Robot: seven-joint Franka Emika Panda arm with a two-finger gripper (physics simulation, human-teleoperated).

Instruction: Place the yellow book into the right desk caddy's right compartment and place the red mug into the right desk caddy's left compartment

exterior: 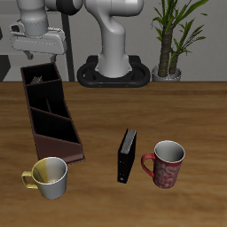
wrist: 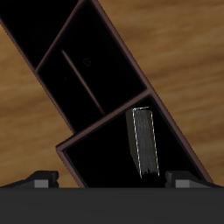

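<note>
**Gripper Above Caddy, Book in End Section**

The gripper (exterior: pixel 37 55) hangs over the back end of the right desk caddy (exterior: pixel 51 111), fingers spread wide, nothing between them. The yellow book (wrist: pixel 143 143) stands on edge inside the caddy's end section. The red mug (exterior: pixel 166 165) rests on the table (exterior: pixel 177 106), beside a black book (exterior: pixel 128 156).

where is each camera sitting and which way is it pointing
Exterior view: in front of and above the wooden table, facing the white arm's base; shows the arm, the gripper over the long dark maroon desk caddy, the black upright book, dark red mug, yellow-and-white mug.
Wrist view: on the gripper, looking straight down into the caddy; both fingertips show, apart, and the slim pale book stands in an end compartment.
Shared: the caddy.
</note>
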